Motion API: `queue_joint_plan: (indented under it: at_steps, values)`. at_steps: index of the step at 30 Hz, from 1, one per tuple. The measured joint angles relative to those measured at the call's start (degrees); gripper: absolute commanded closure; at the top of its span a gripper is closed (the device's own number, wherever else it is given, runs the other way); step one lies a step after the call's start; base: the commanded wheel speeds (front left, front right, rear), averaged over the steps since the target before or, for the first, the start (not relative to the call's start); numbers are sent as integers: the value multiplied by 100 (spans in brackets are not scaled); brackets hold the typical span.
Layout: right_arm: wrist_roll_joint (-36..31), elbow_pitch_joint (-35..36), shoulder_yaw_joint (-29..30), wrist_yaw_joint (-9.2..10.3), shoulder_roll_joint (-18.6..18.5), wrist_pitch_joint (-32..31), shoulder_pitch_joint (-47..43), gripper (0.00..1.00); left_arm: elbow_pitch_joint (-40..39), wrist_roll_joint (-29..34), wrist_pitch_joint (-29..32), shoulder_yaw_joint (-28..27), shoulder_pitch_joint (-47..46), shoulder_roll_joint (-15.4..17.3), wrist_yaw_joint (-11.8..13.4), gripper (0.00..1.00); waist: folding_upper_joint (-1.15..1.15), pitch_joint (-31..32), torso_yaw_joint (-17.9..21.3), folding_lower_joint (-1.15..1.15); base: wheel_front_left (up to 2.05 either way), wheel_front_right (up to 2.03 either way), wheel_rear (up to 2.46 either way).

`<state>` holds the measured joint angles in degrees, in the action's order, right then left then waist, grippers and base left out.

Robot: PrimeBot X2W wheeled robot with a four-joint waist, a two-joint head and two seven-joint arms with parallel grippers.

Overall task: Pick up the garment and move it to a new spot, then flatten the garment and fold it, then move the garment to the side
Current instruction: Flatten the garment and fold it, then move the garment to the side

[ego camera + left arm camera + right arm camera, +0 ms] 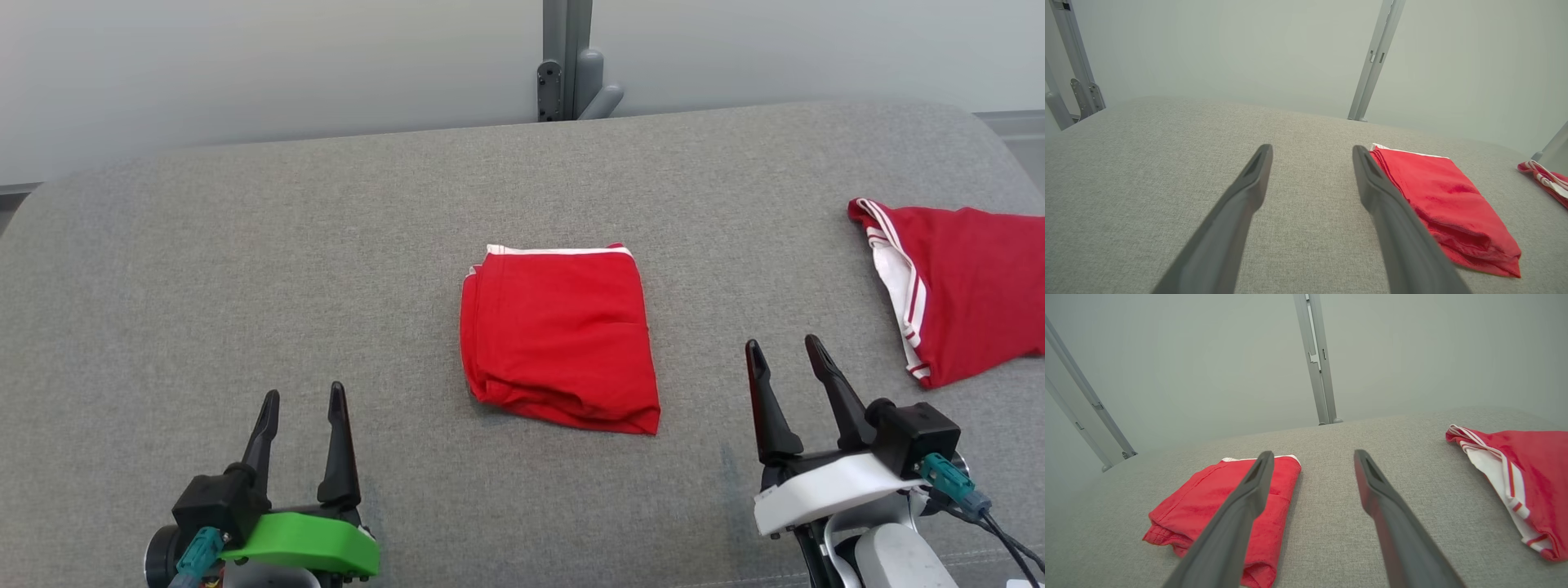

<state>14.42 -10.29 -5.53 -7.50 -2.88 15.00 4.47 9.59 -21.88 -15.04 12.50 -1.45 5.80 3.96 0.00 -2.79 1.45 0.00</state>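
A red garment (559,335) with a white edge lies folded into a compact rectangle at the middle of the grey fabric surface (245,286). My left gripper (304,390) hovers open at the lower left, well left of the fold, and nothing is between its fingers. My right gripper (782,341) hangs open and empty at the lower right, to the right of the fold. In the left wrist view the garment (1437,192) lies just right of the left gripper (1311,148). In the right wrist view the garment (1196,502) lies partly behind the left finger of the right gripper (1313,452).
A second red garment (963,286) with white stripes lies loosely spread at the right edge of the surface, also seen as the striped garment (1535,477) in the right wrist view. A grey metal post (567,57) stands behind the far edge against a pale wall.
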Motion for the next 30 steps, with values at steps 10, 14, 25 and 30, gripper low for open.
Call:
queue_joint_plan:
  at_steps: [10, 14, 25, 30]
  values:
    - [3, -55, -9, -1, -1, -22, -2, 0, 59, 115, -1, -140, 10, -115, -121, 0, 0, 8, -6, 0, 0, 0, 0]
    - [47, -155, 0, -1, 0, -191, 52, 0, 75, 138, -1, -168, 10, -144, -145, 0, 0, -7, -11, 0, 0, 0, 0]
    - [442, -511, -299, -1, -167, -1555, 1053, 0, 107, 188, -1, -209, -14, -211, -218, 0, 0, -130, -85, 0, 0, 0, 0]
    - [1187, -1009, -494, 1, -487, -2488, 1670, 0, 137, 234, -1, -198, -92, -247, -248, 0, 0, -252, -186, 0, 0, 0, 0]
